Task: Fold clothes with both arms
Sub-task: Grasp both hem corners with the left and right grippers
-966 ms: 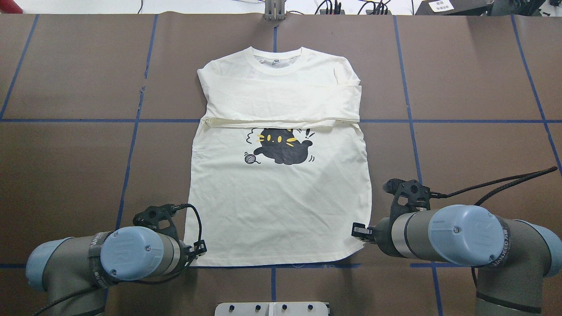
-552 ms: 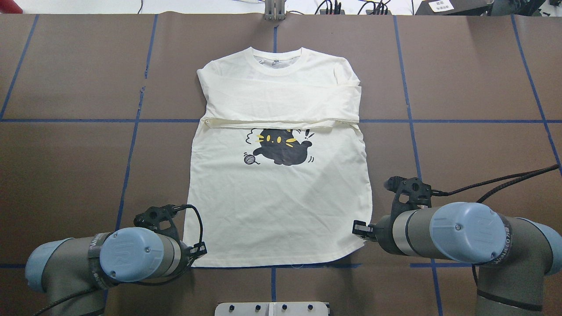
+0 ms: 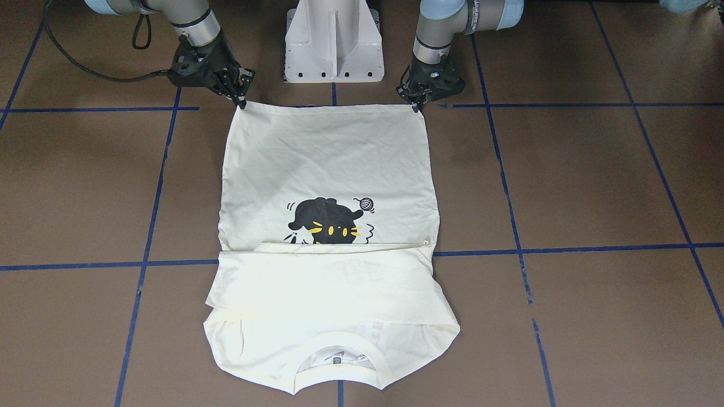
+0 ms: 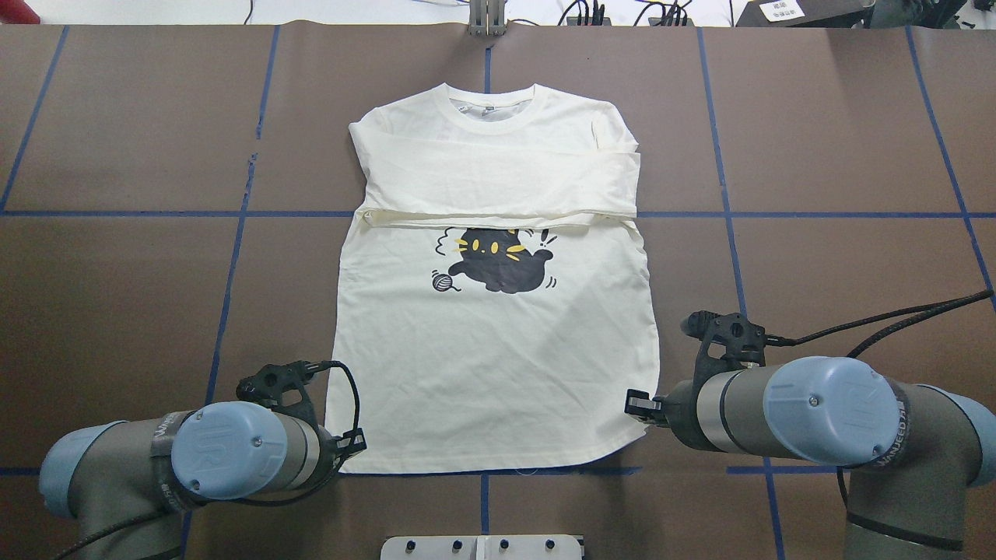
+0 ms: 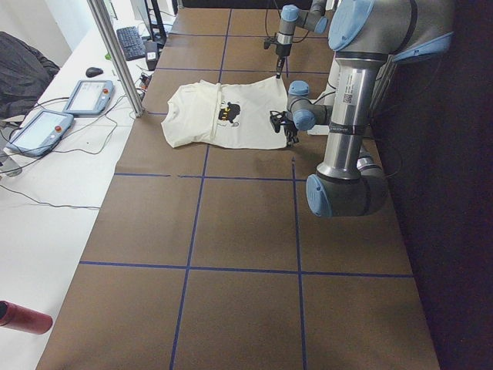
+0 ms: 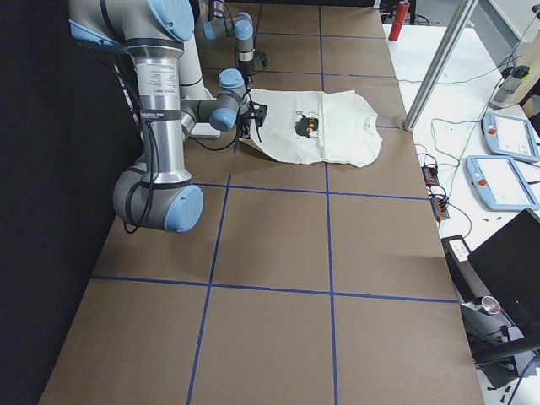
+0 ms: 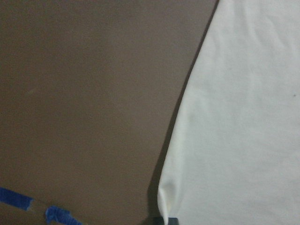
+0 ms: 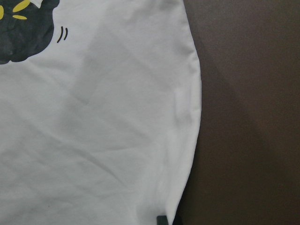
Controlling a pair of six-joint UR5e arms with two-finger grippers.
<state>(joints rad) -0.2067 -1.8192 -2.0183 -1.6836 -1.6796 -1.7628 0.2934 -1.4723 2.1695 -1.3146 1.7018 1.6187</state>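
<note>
The cream-white T-shirt (image 4: pixel 498 373) is laid flat on the brown surface (image 4: pixel 117 311), print side up, in the middle between the two arms. Its collar (image 4: pixel 490 101) is turned away from the robot, and its bottom hem is turned toward the robot. Both long sleeves (image 4: pixel 498 187) are folded across the chest, one over the other, just above the black cat print (image 4: pixel 498 260). A small yarn ball (image 4: pixel 442 281) is printed just beside the cat.

The left pincer (image 3: pixel 417 104) is clenched on the hem corner on the robot's left side. In the left wrist view the cloth is seen bunched up at that corner. The right pincer (image 3: pixel 241 102) is clenched on the other hem corner. The hem is slack between the two pincers.

The surface is marked into big squares by blue tape lines (image 4: pixel 226 311). A white base (image 3: pixel 334 39) is set near the hem, between the two arms. Two handheld screens (image 5: pixel 82 96) are laid on a white table past the collar end.
</note>
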